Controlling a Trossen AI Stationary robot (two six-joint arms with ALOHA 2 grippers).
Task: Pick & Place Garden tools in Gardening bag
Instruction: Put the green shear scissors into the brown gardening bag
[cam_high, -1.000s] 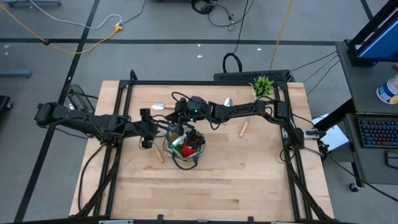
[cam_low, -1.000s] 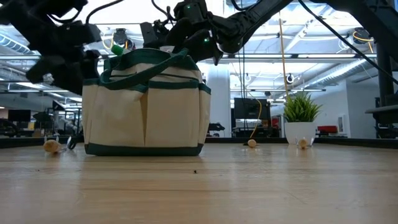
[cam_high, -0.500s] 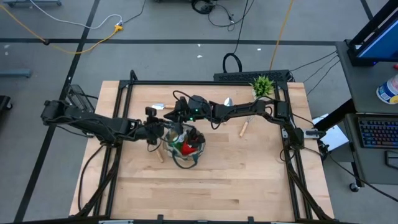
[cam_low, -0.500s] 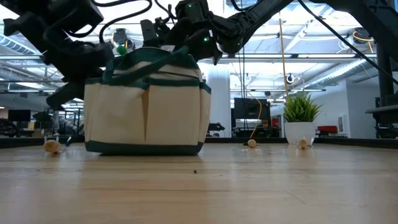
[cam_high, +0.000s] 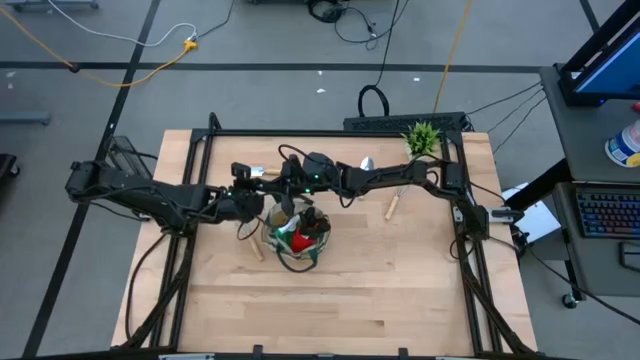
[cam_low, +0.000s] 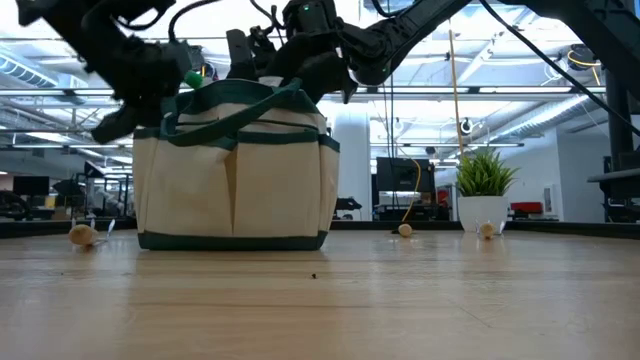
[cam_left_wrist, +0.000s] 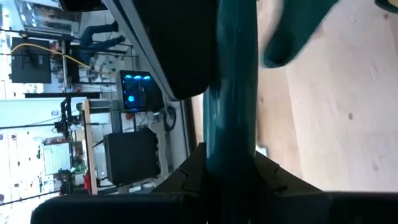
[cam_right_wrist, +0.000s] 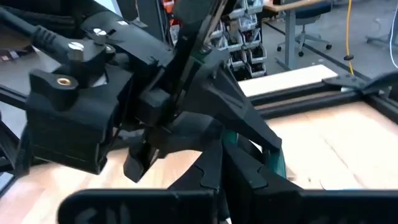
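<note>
Bag handle (cam_left_wrist: 231, 93) (green) within left gripper (cam_left_wrist: 230, 163)

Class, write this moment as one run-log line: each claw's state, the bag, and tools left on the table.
left claw: shut on bag handle | right claw: shut, empty | gardening bag: upright, holds red glove | trowels: on table

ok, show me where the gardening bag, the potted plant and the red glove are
gardening bag (cam_low: 235, 180), low view, front fabric wall
potted plant (cam_low: 484, 175), low view, green leaves
red glove (cam_high: 299, 240), high view, red part inside bag
</note>
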